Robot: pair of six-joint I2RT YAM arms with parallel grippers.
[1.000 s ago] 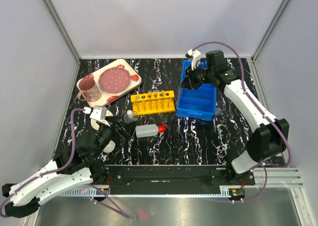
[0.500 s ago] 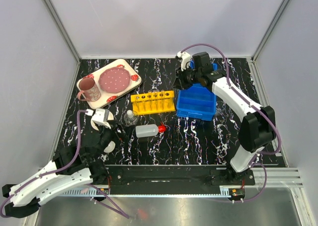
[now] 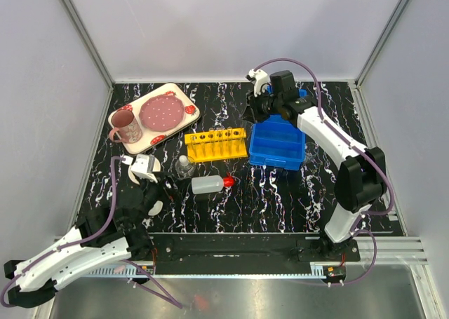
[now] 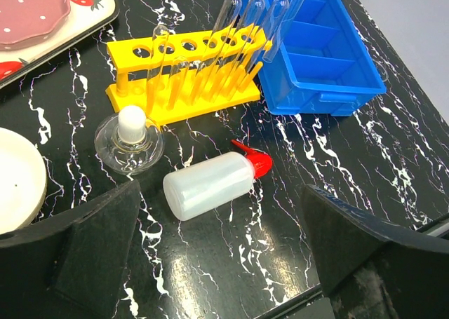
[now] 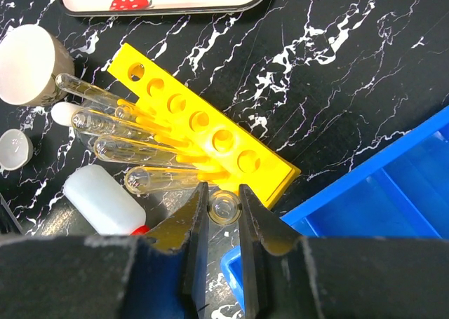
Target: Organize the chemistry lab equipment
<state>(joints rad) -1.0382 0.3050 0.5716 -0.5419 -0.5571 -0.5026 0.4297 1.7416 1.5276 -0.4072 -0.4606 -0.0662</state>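
left pincer [image 4: 219, 187]: spread wide with nothing between its fingers, raised over the near left part of the table [image 3: 280, 200], facing the flask and the squeeze bottle.
pink mug [image 3: 125, 127]: stood upright on the near-left corner of the tray [image 3: 181, 98], beside the plate [image 3: 161, 111], at the back left.
small white dish [image 3: 155, 207]: lay on the table near the front edge, just beside the left arm and partly hidden by it.
flask [image 3: 184, 165]: stood upright with a white stopper, in front of the left end of the yellow rack and just left of the squeeze bottle.
squeeze bottle [image 3: 206, 185]: lay on its side in front of the yellow rack, red cap pointing right.
yellow rack [image 3: 216, 145]: stood mid-table, its right end near the blue bin.
test tubes [image 5: 133, 151]: five stood in the yellow rack, open mouths up.
held tube [image 5: 224, 209]: seen end-on, open mouth toward the right wrist camera, above the gap between the right end of the yellow rack and the corner of the blue bin.
blue bin [image 3: 277, 159]: sat right of the yellow rack, divided into compartments.
right pincer [image 5: 223, 198]: narrowed onto the held tube, one finger on each side, raised above the table at the back.
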